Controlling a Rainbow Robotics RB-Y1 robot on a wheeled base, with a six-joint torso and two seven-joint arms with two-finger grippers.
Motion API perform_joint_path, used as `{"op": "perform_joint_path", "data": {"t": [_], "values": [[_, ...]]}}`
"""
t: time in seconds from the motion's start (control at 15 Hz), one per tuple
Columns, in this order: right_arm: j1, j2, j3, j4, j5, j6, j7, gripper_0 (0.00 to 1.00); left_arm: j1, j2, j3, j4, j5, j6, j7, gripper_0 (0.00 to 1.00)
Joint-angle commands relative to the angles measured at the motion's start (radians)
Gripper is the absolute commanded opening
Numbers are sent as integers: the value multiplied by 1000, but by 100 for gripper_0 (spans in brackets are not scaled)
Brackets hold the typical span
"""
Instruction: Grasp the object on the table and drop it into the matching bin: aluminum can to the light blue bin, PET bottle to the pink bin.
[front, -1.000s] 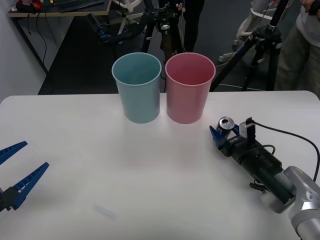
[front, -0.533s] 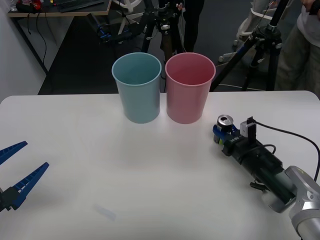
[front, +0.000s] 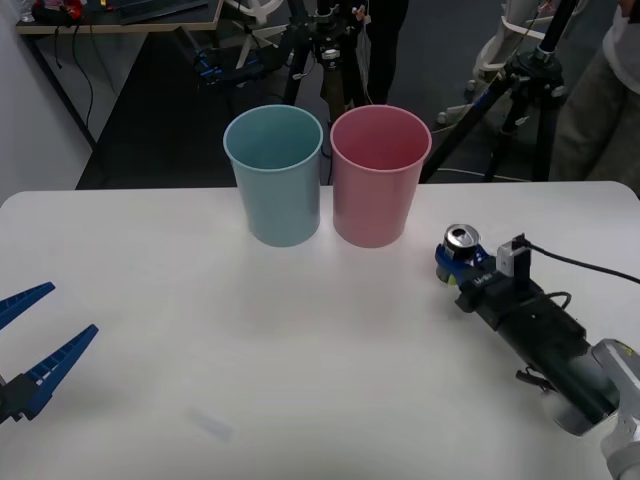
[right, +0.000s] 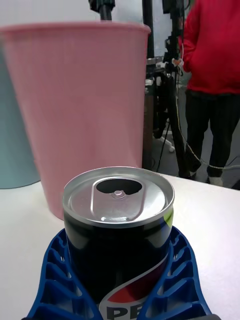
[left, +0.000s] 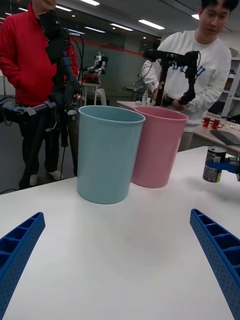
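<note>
right end effector (front: 455, 268) around can (front: 459, 247), bins (front: 274, 180) beside

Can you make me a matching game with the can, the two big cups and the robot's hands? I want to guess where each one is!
Things:
1. aluminum can
2. light blue bin
3. pink bin
4. left gripper

Places or states:
A. open, well above the near left part of the table, holding nothing
B. standing just left of the other bin
C. clamped between the blue fingers of the right gripper
D. standing between the other bin and the can

Right pairs: 1-C, 2-B, 3-D, 4-A
</note>
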Motion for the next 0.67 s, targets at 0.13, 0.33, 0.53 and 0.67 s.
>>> {"op": "perform_joint_path", "data": {"t": [0.13, 0.33, 0.53, 0.67], "values": [[132, -33, 0, -249, 21, 41, -84, 0, 0, 0, 0, 0, 0, 0, 0, 100], [232, -46, -4, -471, 95, 117, -230, 0, 0, 0, 0, 0, 0, 0, 0, 100], [290, -46, -2, -648, 174, 161, -391, 0, 0, 0, 0, 0, 0, 0, 0, 100], [301, -46, 6, -721, 225, 173, -495, 0, 0, 0, 0, 0, 0, 0, 0, 100]]}}
